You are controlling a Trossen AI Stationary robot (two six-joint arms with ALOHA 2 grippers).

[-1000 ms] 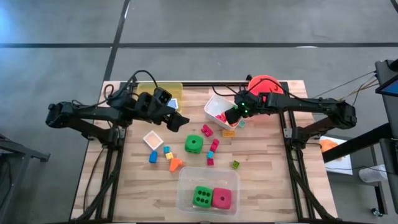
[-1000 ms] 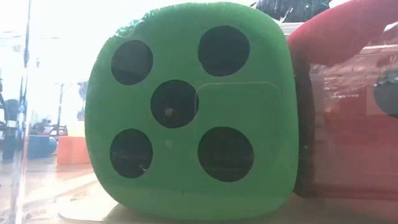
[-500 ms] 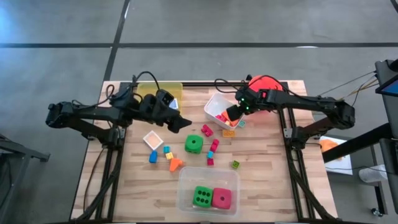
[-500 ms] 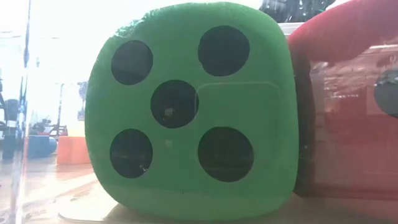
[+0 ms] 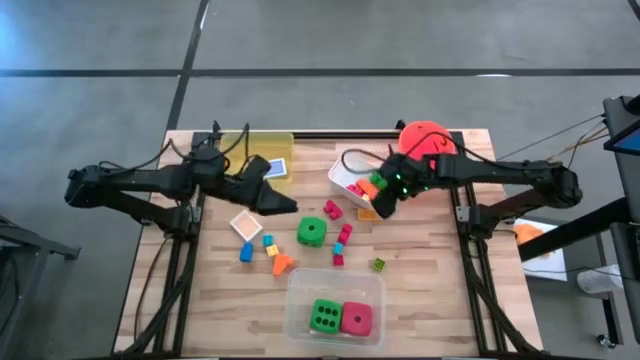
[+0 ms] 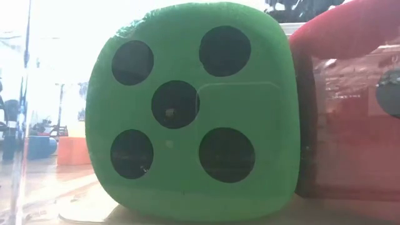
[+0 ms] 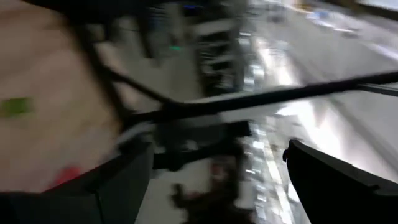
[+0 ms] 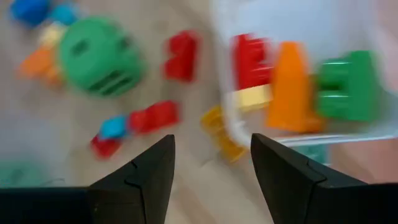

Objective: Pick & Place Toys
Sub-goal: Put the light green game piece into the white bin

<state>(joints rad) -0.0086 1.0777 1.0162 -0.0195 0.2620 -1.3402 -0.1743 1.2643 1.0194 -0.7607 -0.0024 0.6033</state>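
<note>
The right tool [image 5: 382, 206] hung with its fingers apart and empty at the near edge of the white tub [image 5: 342, 172], which held orange, green and red blocks [image 8: 291, 87]. Just ahead of it on the bench [image 5: 430, 290] lay a green die [image 5: 311, 231] and scattered red blocks [image 5: 342, 240]. The left tool [image 5: 283, 204] stood wide apart, empty, above a beige tile [image 5: 245, 223].

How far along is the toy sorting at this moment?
Partly done. The clear tub holds a green die and a pink die; the white tub holds several blocks. Both hands, left hand and right hand, are open and empty. Left: another green die and scattered blocks.
</note>
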